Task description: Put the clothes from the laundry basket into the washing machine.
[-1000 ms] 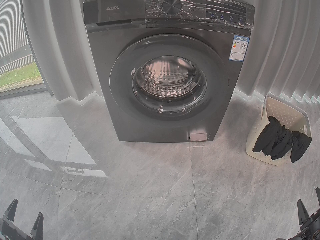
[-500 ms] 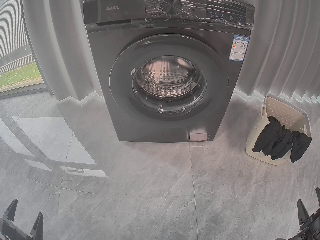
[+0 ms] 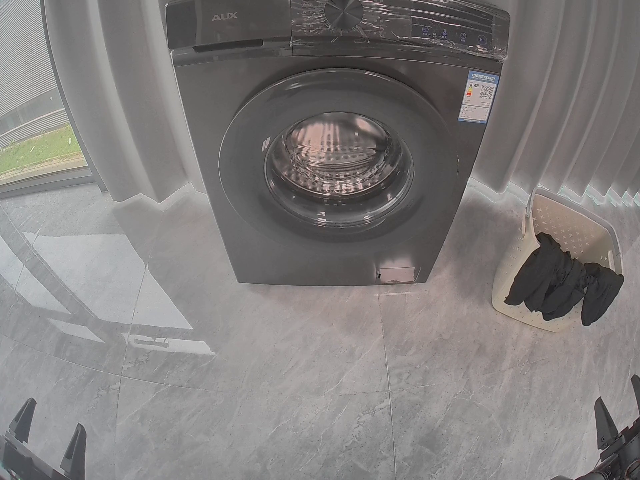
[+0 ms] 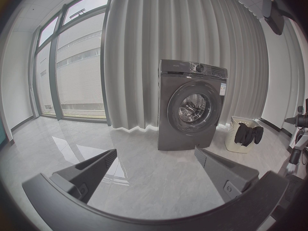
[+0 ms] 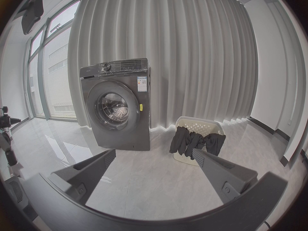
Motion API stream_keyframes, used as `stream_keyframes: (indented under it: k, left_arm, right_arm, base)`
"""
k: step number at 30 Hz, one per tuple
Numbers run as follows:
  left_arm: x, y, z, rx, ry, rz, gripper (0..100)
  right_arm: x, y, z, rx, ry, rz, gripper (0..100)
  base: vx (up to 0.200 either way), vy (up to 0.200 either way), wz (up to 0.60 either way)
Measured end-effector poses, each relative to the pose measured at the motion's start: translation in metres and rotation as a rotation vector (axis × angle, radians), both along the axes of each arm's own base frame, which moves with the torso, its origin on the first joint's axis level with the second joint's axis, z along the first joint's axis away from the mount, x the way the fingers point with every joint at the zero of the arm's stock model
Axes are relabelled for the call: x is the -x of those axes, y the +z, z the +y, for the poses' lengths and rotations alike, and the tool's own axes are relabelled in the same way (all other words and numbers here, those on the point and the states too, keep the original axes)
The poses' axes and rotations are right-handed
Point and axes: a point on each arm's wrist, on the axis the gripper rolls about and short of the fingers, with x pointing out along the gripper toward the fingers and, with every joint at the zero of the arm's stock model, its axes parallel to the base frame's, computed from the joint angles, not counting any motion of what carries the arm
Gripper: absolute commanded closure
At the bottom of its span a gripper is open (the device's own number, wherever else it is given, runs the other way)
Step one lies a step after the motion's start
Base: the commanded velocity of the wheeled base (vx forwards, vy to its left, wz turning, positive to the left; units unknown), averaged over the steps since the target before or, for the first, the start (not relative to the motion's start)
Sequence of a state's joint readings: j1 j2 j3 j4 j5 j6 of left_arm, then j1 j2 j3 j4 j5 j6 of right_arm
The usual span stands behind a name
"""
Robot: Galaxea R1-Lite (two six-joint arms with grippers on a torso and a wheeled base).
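Grippers sat low at the two near corners of the head view, pointing forward toward the machine. The left gripper (image 3: pixel 55 415) and the right gripper (image 3: pixel 617 389) were each spread wide and gripped nothing, above the grey floor tiles (image 3: pixel 280 381). One washing machine (image 3: pixel 333 168) stood ahead against the curtain (image 3: pixel 113 81), its round door (image 3: pixel 240 168) shut. One laundry basket (image 3: pixel 512 265) sat on the floor just right of it, well apart from both grippers. Dark clothes (image 3: pixel 560 281) hung over its front rim in one bundle. How many pieces there were, I could not tell.
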State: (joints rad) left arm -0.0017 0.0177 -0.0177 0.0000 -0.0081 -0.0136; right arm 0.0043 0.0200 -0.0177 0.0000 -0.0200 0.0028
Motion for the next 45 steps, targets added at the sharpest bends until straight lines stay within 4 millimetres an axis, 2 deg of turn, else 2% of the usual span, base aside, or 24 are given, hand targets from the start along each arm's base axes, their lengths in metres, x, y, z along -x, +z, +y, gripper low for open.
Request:
stream_keyframes:
  k: [25,31,45]
  left_arm:
    - [0.0000,0.0000,0.0000,-0.008,-0.001,0.000,0]
    - [0.0000,0.0000,0.0000,-0.006,-0.001,0.000,0]
    - [0.0000,0.0000,0.0000,-0.008,-0.001,0.000,0]
  right_arm:
    - [0.0000,0.0000,0.0001,0.001,0.002,0.000,0]
    - [0.0000,0.0000,0.0001,0.003,0.004,0.000,0]
    - [0.0000,0.0000,0.0001,0.003,0.004,0.000,0]
  base:
    - [0.016,0.000,0.00]
    - [0.000,0.000,-0.60]
    - [0.000,0.000,-0.09]
